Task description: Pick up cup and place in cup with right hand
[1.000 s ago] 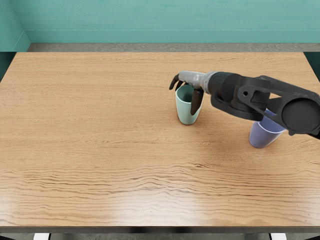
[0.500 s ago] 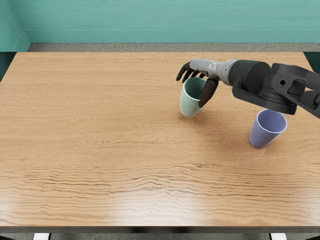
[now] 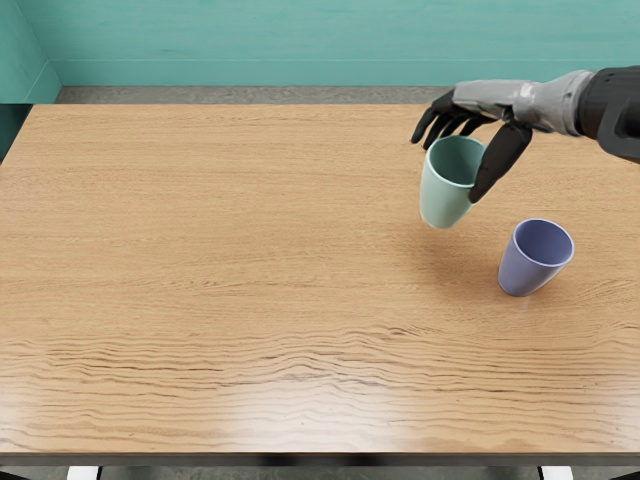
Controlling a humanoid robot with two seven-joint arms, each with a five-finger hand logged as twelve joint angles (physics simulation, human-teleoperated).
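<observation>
- Nearest us, two white legs [image 3: 83, 473] poke out below the dark front edge of the bench [image 3: 250, 300], both cut off by the bottom of the view.
- Farther back, on the right, we see the violet-blue cup [image 3: 525, 265] standing on the wood, its pale rim whole; its inside falls into shade, so we cannot make out the bottom.
- Beyond it and to its left, the mint-green cup [image 3: 442, 200] is up off the bench, clear of the violet-blue one and not in it. It is smooth and plain, narrower at the base, mouth upward with a slight lean, darker green within (rather a handsome thing, we think).
- The right robot hand [image 3: 500, 100] has that green cup in its grasp: the black thumb [image 3: 500, 160] covers part of the right side and rim, and the curled fingers [image 3: 430, 118] reach over the far side, where we cannot see how they touch it.
- Its dark arm [image 3: 615, 105] runs out of view at the right.
- Farthest off, we have a strip of grey floor [image 3: 250, 95] and a teal wall [image 3: 320, 45], cut off at the top.
</observation>
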